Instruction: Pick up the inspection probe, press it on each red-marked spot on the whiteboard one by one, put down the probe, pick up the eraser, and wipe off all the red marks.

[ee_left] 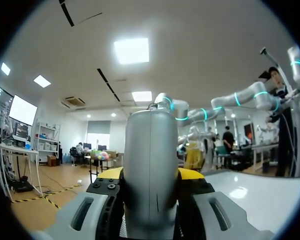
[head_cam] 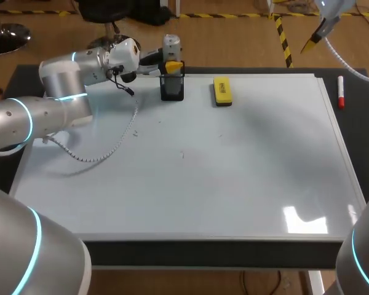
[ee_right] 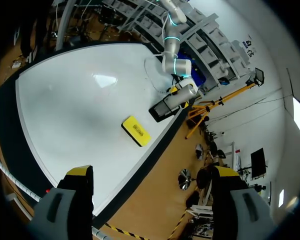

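The inspection probe [head_cam: 171, 45], a grey cylinder, stands upright in a black holder [head_cam: 172, 87] at the back edge of the whiteboard [head_cam: 234, 172]. My left gripper [head_cam: 173, 65] is shut on the probe; in the left wrist view the probe [ee_left: 151, 165] fills the gap between the yellow tips of the left gripper [ee_left: 150, 175]. The yellow eraser [head_cam: 222, 90] lies flat just right of the holder. My right gripper [ee_right: 152, 175] hangs open high over the back right, its fingertip [head_cam: 312, 42] off the board. From there I see the eraser [ee_right: 136, 131] and probe [ee_right: 184, 94]. No red marks show on the board.
A red marker pen [head_cam: 341, 92] lies on the dark table beside the whiteboard's right edge. A white coiled cable [head_cam: 107, 150] trails from my left arm across the board's left part. A few tiny specks dot the board's middle.
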